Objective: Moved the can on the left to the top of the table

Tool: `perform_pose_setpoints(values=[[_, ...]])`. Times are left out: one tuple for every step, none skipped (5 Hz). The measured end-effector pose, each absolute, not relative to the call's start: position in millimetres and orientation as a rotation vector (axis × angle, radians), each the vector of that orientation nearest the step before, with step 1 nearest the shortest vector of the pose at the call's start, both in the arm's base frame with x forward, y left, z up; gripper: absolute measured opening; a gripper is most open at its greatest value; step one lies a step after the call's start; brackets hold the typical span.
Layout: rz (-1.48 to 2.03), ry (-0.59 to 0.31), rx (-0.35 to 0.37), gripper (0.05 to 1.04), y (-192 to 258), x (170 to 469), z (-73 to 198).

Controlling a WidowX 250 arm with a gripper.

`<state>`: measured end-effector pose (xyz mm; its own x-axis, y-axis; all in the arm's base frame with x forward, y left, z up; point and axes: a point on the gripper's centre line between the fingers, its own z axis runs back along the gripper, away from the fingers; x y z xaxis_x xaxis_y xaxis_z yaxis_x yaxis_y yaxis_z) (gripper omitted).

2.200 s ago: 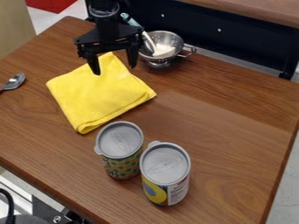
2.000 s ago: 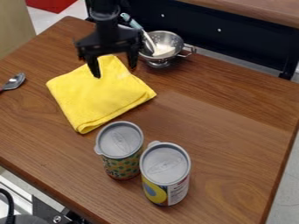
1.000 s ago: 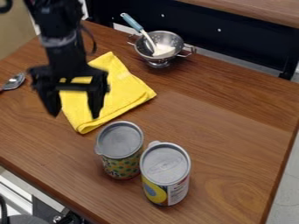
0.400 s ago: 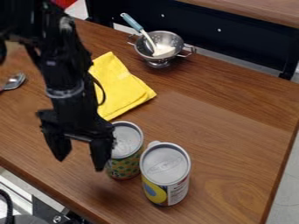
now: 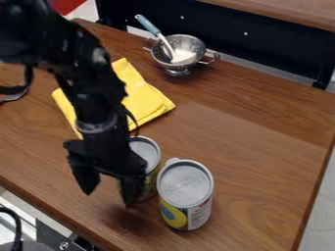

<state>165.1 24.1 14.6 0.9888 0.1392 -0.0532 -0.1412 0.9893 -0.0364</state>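
Note:
The gripper (image 5: 108, 195) hangs open at the lower left of the camera view, its two fingers apart. Its right finger stands in front of the left can (image 5: 148, 153), covering much of that can's left side. Whether finger and can touch, I cannot tell. The left can is upright with a grey lid and a green and yellow patterned label. Close to its right stands the other can (image 5: 186, 195), also upright and grey-lidded. Both are on the wooden table (image 5: 255, 162).
A folded yellow cloth (image 5: 145, 102) lies behind the cans, partly hidden by the arm. A metal colander (image 5: 183, 54) holding a blue-handled utensil (image 5: 150, 26) stands near the back edge. Part of a spoon (image 5: 14, 96) shows at the left.
From above the cloth at the back, the gripper has come forward, first to the left and then right, to the left can. It stayed open. Both cans stand where they were.

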Motion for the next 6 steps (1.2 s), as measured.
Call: perform_pose_setpoints(values=[[0.142, 0.019, -0.023, 0.999, 26.7, 172.9, 10.4], [0.143, 0.004, -0.016, 0.999, 34.3, 186.5, 12.0], [0.129, -0.004, -0.016, 0.999, 42.9, 198.9, 11.6], [0.115, -0.021, -0.013, 0.999, 50.6, 215.7, 9.8], [0.109, -0.007, -0.012, 0.999, 50.1, 235.7, 7.5], [0.044, 0.008, -0.006, 0.999, 39.5, 248.1, 7.2]])
